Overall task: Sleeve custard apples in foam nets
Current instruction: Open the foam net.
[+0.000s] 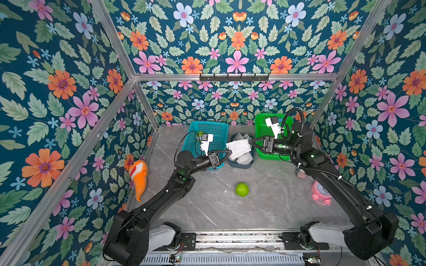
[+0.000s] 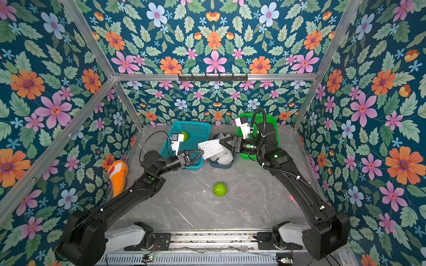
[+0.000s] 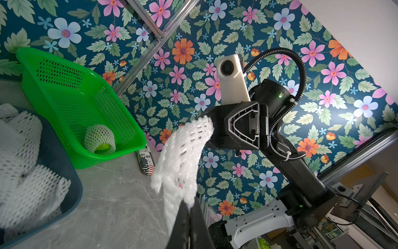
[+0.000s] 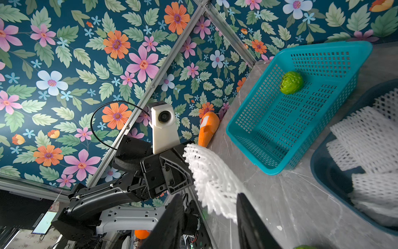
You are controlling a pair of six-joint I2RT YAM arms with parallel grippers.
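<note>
Now the soft, light foam net (image 1: 238, 147) is pinched by its rim in left jaws; right jaws are parted.

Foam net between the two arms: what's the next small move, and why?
Probably back the right gripper clear of the foam net: its fingers stand apart, while the left gripper is shut on the other end. That frees it for the bare custard apple on the table.

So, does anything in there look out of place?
One custard apple sits alone on the tabletop, outside the teal basket and green basket. A clownfish toy and a pink alarm clock sit by the side walls, unrelated to fruit. Nothing looks spilled or damaged.
</note>
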